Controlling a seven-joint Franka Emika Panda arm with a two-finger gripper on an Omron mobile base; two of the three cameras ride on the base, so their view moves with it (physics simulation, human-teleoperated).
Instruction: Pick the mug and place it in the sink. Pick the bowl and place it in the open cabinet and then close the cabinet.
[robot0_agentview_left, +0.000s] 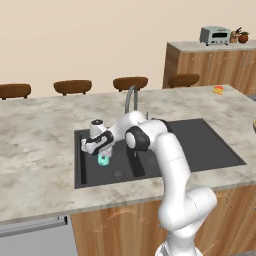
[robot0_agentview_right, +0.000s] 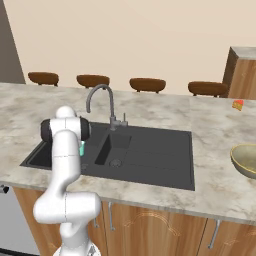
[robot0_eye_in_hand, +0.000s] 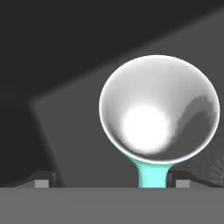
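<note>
One mug (robot0_agentview_left: 104, 159), teal, sits released between the claw's open fingers in the left basin of the sink (robot0_agentview_left: 200, 145); the bowl (robot0_agentview_right: 246, 160) waits on the tabletop (robot0_agentview_left: 40, 135).

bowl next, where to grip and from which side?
Take the bowl by its rim, coming from above with one jaw inside and one outside. It sits upright on the counter with its mouth open upward, and its wide body looks too broad to span, so the thin lip is probably the only pinchable edge.

Base views flank the sink (robot0_agentview_left: 200, 145), hand view close overhead
</note>
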